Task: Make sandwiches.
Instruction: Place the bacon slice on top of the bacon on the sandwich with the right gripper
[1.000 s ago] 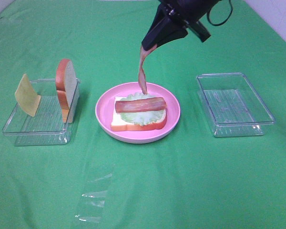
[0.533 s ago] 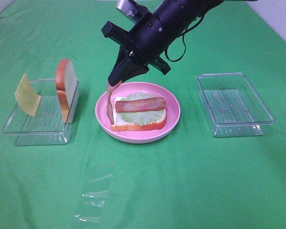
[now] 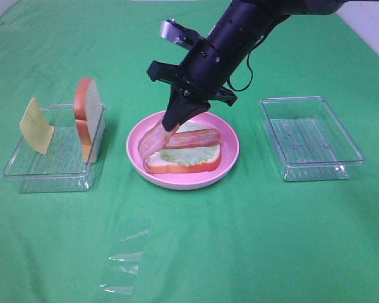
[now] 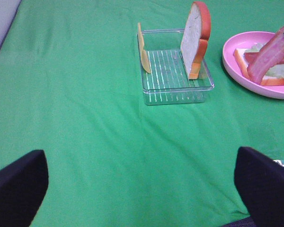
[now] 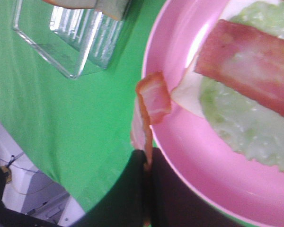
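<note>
My right gripper (image 3: 173,124) is closed. Its tips pinch the upper end of a bacon strip (image 3: 150,144), just above the centre of the high view. The strip hangs from the tips, bends in a curve to the lower left, and comes down at the left end of the sandwich (image 3: 183,159). I cannot tell surely whether it already rests on the bread. My left gripper (image 4: 139,156) is wide open and holds nothing. Its two dark fingers (image 4: 16,189) hang over the bare green cloth (image 3: 240,240).

The sandwich lies on the pink plate (image 3: 230,161) in the middle of the high view. It is not complete. It has one white bread slice (image 3: 177,166) with orange-brown crust at the bottom, then pale green lettuce (image 3: 192,154), and a second bacon strip (image 3: 186,138) lying flat on top. The long axis of the sandwich goes from left to right in the frame. The flat strip follows this axis and rises a little toward the right.

In the clear tray (image 3: 47,172) at the left, another bread slice (image 3: 87,117) and a yellow cheese slice (image 3: 36,126) stand on edge.
</note>
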Controlling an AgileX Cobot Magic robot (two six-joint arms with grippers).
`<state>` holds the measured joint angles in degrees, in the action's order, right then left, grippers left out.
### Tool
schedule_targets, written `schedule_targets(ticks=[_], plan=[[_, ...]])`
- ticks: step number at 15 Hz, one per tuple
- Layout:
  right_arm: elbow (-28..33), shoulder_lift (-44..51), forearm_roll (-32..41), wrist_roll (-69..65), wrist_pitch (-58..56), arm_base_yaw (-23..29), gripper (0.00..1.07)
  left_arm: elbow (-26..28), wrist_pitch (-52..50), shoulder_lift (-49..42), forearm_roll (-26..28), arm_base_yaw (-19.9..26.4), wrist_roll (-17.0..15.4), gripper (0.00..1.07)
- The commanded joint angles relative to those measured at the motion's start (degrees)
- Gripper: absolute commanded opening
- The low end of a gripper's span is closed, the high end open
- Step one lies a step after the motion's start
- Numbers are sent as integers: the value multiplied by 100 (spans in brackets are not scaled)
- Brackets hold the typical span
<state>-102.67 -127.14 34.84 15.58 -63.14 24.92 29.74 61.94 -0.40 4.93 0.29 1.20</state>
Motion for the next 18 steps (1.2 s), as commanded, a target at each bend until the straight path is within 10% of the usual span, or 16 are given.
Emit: schedule_targets(ticks=[1, 13, 18], plan=[[-52, -6, -556, -40, 138, -132, 0, -6, -23, -6, -11, -11, 6, 100], [-92, -6, -1748, -143, 699, -160, 2, -6, -23, -6, -11, -11, 6, 100], [-92, 57, -1765, -619, 808, -160, 91, -6, -23, -6, -11, -11, 6, 100]])
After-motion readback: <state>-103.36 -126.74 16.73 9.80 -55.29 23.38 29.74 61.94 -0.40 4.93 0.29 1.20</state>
